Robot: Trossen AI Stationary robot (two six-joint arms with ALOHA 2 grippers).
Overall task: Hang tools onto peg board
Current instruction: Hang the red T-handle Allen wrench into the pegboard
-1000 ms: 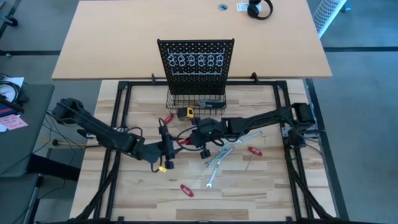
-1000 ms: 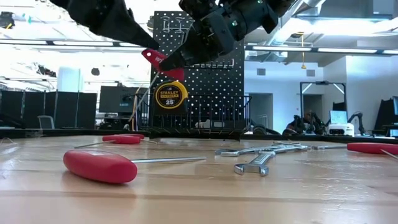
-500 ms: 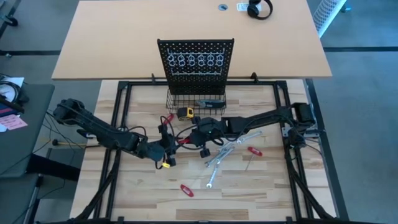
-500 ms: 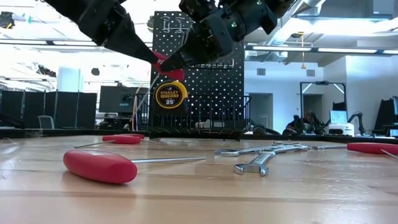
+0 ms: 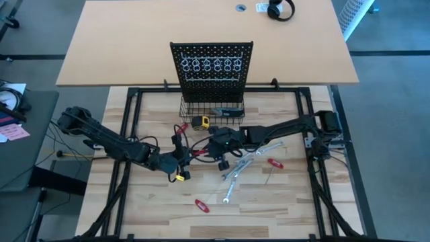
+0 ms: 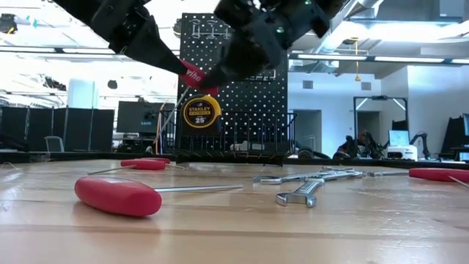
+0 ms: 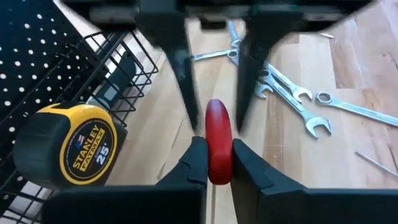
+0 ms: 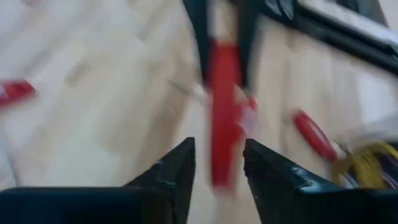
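Fingers (image 7: 198, 163) of the left gripper (image 7: 214, 163) are seen closed tightly against both sides of a red-handled tool (image 7: 217, 146), held above the tabletop (image 5: 282, 195) in front of the peg board (image 5: 211, 64). In the right wrist view the fingers (image 8: 177, 168) of the right gripper (image 8: 217, 163) are seen parted, with the red handle lying between them and a gap on either side; contact cannot be judged there. In the high view both grippers, left (image 5: 180, 158) and right (image 5: 208, 146), are met nose to nose over the middle of the tabletop, with the red tool (image 5: 196, 153) spanning between them. In the low view it is carried clear of the wood, just above a yellow tape measure (image 6: 196, 113) that is set by the black wire basket (image 5: 211, 109) at the board's foot. A row of ring hooks (image 5: 211, 65) is mounted on the board. Several silver wrenches (image 5: 240, 167) are scattered to the right of the grippers, and red-handled tools are left lying at the front (image 5: 201, 205), the right (image 5: 275, 163) and near the basket (image 5: 181, 128).
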